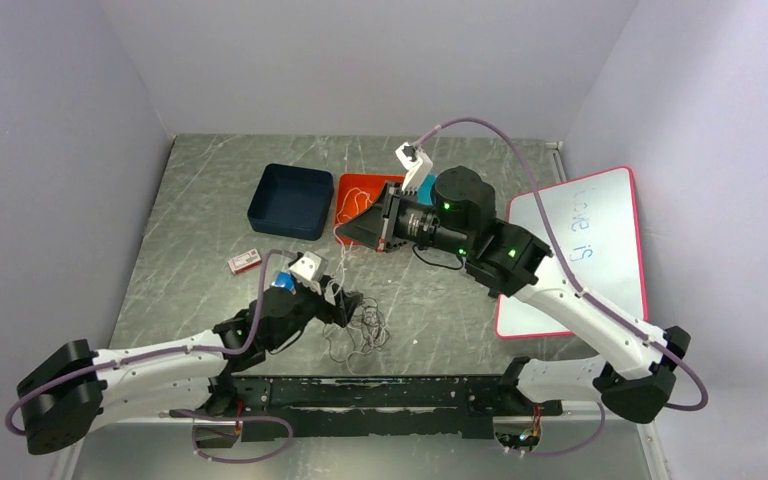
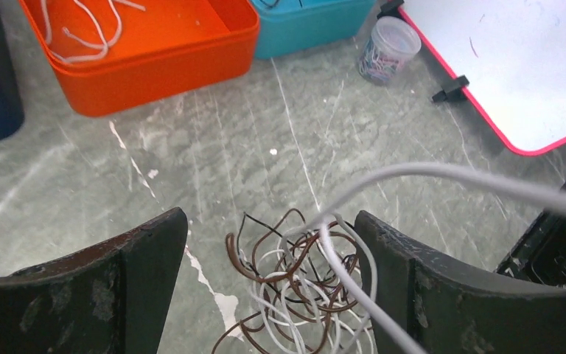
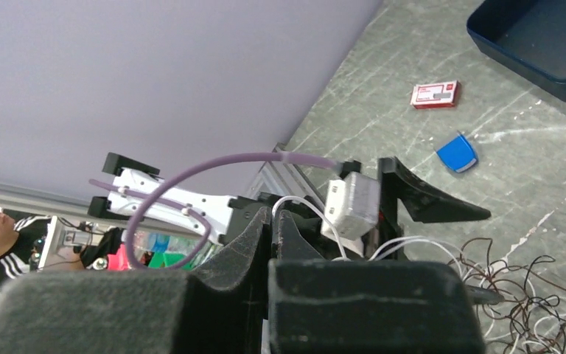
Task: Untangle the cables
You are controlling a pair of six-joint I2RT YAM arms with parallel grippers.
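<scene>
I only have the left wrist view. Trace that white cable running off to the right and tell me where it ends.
Observer: The white cable rises to the right gripper, which is shut on it beside the orange tray.
Operator: Report what lies to the left of the left gripper.
Observer: A small red and white box and a blue object, both apart from the tangle.
Operator: Check the navy tray.
Observer: In the top view I see no cable inside the navy tray.
</scene>
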